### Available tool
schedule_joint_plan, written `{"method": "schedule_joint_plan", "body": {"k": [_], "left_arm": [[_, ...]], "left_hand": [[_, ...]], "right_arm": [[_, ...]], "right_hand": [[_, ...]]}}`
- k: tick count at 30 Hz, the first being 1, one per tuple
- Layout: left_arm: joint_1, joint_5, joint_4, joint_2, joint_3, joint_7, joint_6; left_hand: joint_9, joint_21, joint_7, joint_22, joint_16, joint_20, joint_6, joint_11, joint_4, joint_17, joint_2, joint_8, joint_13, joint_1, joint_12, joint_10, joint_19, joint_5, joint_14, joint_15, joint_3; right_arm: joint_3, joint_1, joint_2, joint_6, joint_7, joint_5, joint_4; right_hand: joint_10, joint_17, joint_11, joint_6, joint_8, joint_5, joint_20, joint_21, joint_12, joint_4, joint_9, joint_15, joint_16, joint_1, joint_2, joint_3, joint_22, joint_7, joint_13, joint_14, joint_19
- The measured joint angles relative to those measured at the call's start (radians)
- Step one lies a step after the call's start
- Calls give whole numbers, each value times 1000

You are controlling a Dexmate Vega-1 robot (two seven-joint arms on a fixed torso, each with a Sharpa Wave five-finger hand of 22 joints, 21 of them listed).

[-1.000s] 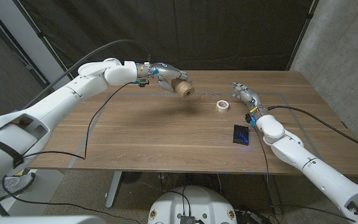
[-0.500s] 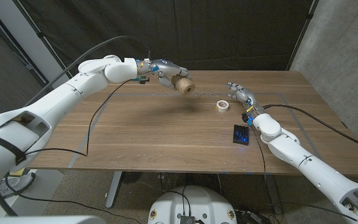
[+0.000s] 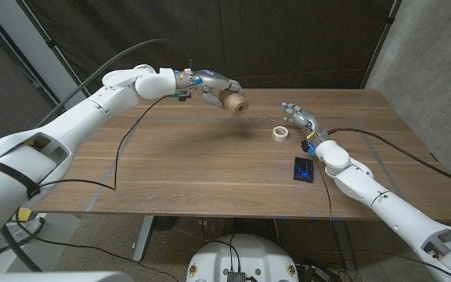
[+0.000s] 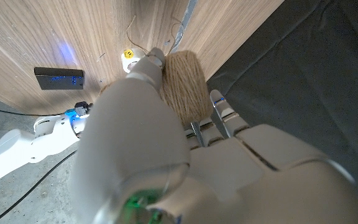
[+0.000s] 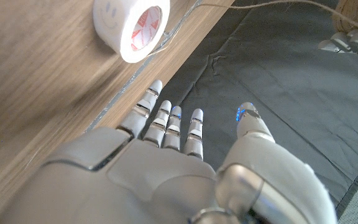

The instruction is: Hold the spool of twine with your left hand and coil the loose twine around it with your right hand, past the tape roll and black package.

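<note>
My left hand (image 3: 208, 84) holds the spool of tan twine (image 3: 232, 103) in the air above the table's far middle; the fingers wrap it (image 4: 184, 87). A loose strand of twine (image 3: 258, 119) trails from the spool down to the table toward the tape roll. My right hand (image 3: 297, 115) hovers open just behind and right of the white tape roll (image 3: 280, 134), fingers stretched out and holding nothing (image 5: 166, 168). The tape roll (image 5: 133, 28) lies close ahead of those fingers. The black package (image 3: 304, 169) lies nearer the front, beside my right forearm.
The wooden table (image 3: 186, 168) has broad bare room at left and centre. A black cable (image 3: 116, 157) from my left arm hangs over the table's left part. A dark curtain hangs behind the table, with a concrete wall at right.
My left hand has carried the spool a little higher and farther back. My right hand has moved left and toward the far edge, closer to the tape roll.
</note>
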Motion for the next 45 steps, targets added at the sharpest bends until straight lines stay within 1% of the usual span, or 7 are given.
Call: {"method": "schedule_joint_plan", "body": {"k": [3,12,17,28,29,39,45], "left_arm": [[-5,2,6,-3,3,3,-4],[-21,7,23,-12,12,14,-13],[-28,8,29,-15,15,18,-13],[-34,9,34,-19,19,28,9],[-33,8,30,-19,19,29,12],[-14,-9,13,-16,11,39,61],[3,-18,-2,-17,3,50,88]], "left_hand": [[3,0,0,0,0,0,0,0,0,0,0,0,0,-2,0,0,0,0,0,0,0],[4,0,0,0,0,0,0,2,0,0,0,0,0,-8,0,2,0,0,0,0,0],[4,4,0,0,0,0,0,2,-3,0,0,0,0,-8,-1,2,0,4,0,0,-3],[9,4,0,0,0,0,0,2,-4,0,-2,0,6,-9,1,2,0,4,0,0,-4],[9,4,0,0,0,0,0,2,-4,0,-3,0,6,-10,2,2,0,4,0,0,-4],[9,4,0,0,0,0,0,2,-4,0,-4,0,6,-11,2,2,0,4,2,2,-4],[10,4,0,0,-1,0,0,2,-4,0,-4,0,6,-14,2,2,0,4,2,2,-4]], "right_arm": [[-1,-3,1,-12,-14,-8,-17],[-7,-8,-1,-46,-50,-32,-53],[-10,-9,-2,-61,-58,-42,-64],[-16,-8,-6,-73,-52,-48,-77],[-17,-7,-7,-74,-49,-48,-77],[-21,-2,-15,-75,-37,-50,-78],[-25,1,-21,-76,-17,-51,-78]], "right_hand": [[16,0,5,10,0,0,10,0,0,2,0,1,4,14,-15,-7,0,10,0,8,12],[21,0,11,10,0,0,10,0,0,7,0,-4,4,19,-30,-13,0,10,0,13,12],[14,0,16,6,-8,0,10,0,-5,11,0,-4,4,23,-34,-17,5,6,0,13,12],[6,5,18,3,-10,0,10,0,-5,18,5,-4,-1,28,-39,-24,5,3,0,13,12],[6,5,18,3,-15,0,10,0,-5,18,5,-4,-1,28,-39,-24,5,3,0,13,12],[6,5,18,3,-16,0,10,0,-13,21,5,-4,-1,32,-43,-26,5,3,5,13,12],[10,5,22,9,-16,0,10,0,-13,15,5,-4,-1,37,-46,-32,5,9,5,13,12]]}}
